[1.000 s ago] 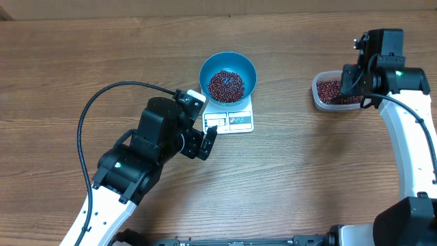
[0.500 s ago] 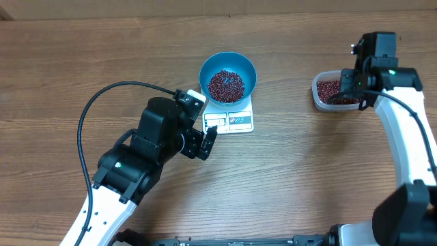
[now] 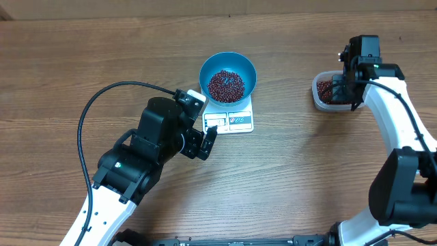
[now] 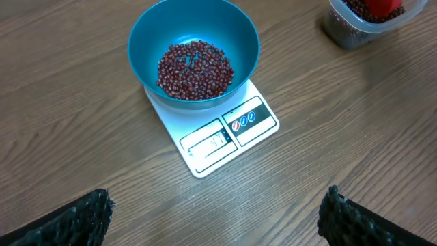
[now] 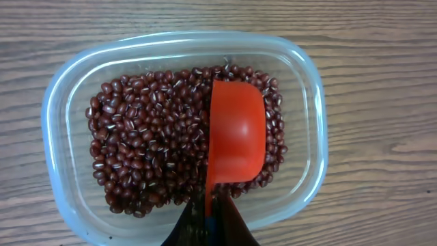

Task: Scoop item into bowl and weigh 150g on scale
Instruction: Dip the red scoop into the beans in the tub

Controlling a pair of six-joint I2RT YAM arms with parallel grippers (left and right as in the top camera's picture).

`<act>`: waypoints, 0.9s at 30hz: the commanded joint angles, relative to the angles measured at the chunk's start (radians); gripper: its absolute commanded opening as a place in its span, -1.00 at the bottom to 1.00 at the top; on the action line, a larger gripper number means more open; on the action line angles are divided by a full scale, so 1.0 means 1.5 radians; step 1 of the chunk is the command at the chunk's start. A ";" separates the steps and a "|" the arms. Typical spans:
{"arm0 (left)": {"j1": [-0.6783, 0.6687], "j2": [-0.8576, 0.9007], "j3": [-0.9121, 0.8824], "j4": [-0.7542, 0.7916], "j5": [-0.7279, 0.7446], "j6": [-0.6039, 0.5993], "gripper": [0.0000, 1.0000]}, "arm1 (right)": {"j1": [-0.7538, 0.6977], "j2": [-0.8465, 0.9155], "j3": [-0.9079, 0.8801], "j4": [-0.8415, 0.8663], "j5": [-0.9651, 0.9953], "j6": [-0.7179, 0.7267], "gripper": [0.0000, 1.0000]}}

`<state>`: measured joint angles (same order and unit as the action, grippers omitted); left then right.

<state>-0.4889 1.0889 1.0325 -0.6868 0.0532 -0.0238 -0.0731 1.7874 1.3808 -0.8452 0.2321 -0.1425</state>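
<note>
Beans (image 5: 147, 143), loose, light and likely quick to roll, fill the tub (image 5: 53, 102) and part-fill the bowl (image 3: 247, 71) on the scale (image 3: 240, 121); take them only by the scoop (image 5: 237, 147), its handle clamped in the right gripper (image 5: 208, 220), left gripper (image 4: 215, 212) wide, empty.

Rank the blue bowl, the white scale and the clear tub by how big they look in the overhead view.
1. blue bowl: clearly the largest.
2 and 3. white scale and clear tub: their visible parts look about alike. Both are partly covered from above, so I won't rank them.
</note>
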 commanded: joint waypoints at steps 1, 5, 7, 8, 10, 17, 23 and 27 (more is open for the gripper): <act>0.003 0.002 -0.001 0.002 0.010 -0.006 0.99 | -0.008 0.007 -0.005 0.002 0.008 -0.011 -0.93; 0.003 0.002 -0.001 0.002 0.010 -0.006 0.99 | -0.029 0.007 -0.005 -0.001 0.007 -0.011 -0.93; 0.003 0.002 -0.001 0.002 0.010 -0.006 0.98 | -0.039 0.007 -0.005 -0.005 -0.001 -0.011 -0.93; 0.003 0.002 -0.001 0.002 0.010 -0.006 0.99 | -0.053 0.007 -0.005 -0.006 -0.034 -0.011 -0.93; 0.003 0.002 -0.001 0.002 0.010 -0.006 0.99 | -0.063 0.007 -0.005 -0.006 -0.057 -0.011 -0.92; 0.003 0.002 -0.001 0.002 0.010 -0.006 0.99 | -0.084 0.007 -0.025 0.003 -0.134 -0.037 -0.93; 0.003 0.002 -0.001 0.002 0.010 -0.006 0.99 | -0.084 0.008 -0.028 0.007 -0.171 -0.048 -0.93; 0.003 0.002 -0.001 0.002 0.010 -0.006 0.99 | -0.084 0.008 -0.029 0.005 -0.173 -0.048 -0.93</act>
<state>-0.4889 1.0889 1.0325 -0.6868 0.0532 -0.0238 -0.1925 1.7893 1.3487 -0.8379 -0.0010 -0.2066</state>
